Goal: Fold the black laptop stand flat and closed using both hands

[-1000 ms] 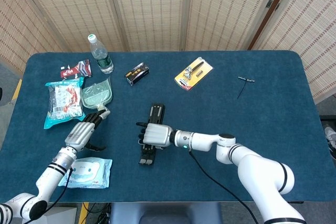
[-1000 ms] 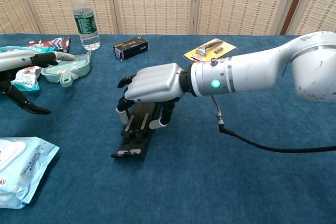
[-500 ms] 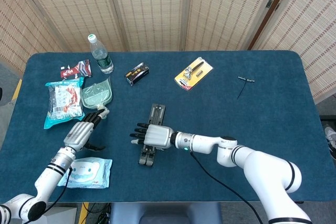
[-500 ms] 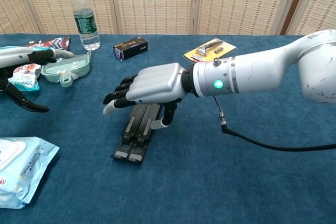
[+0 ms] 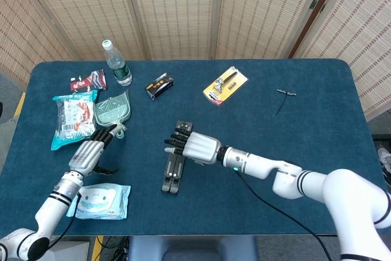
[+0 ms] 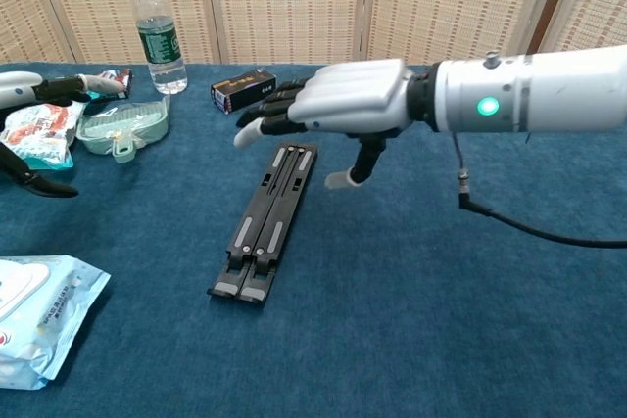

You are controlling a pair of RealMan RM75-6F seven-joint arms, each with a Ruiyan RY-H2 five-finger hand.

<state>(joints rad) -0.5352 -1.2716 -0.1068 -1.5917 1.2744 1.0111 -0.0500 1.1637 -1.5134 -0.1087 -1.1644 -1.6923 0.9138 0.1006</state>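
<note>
Laptop stand [image 5: 176,158] [image 6: 267,225]: black, lies near table [image 5: 256,114] centre, long axis running roughly 12–6 o'clock w/ slight tilt. In chest view both rails sit side by side and low on the cloth, so it looks folded flat and closed; judged done or v. nearly so. Can't confirm the hinge is fully seated, detail too small.

Right hand [image 5: 194,147] [image 6: 338,100]: hovers above the stand's far (12 o'clock) end, not touching it. Fingers [image 6: 266,115] extended and slightly spread, thumb hanging down, holding nothing. Judgement: hand is clear of the stand because no more pressing is needed, or it is checking the result.

Left hand [image 5: 87,155] [image 6: 39,88]: at approx 9 o'clock from the stand, well apart from it, beside the green tray [image 5: 113,109]. Fingers look loosely extended, nothing visibly held. In chest view it's cut off by the left edge, so exact finger pose there: cannot tell. A dark curved part sits under it; unclear whether thumb or shadow.

Other items: water bottle [image 5: 116,63] at 11 o'clock, small black box [image 5: 159,85] at 12, yellow blister pack [image 5: 225,85] at 1, wet-wipe pack [image 5: 104,200] at 8, snack bag [image 5: 73,119] at 9–10. None touch the stand.

Hidden: head view, right hand covers the stand's far end.
</note>
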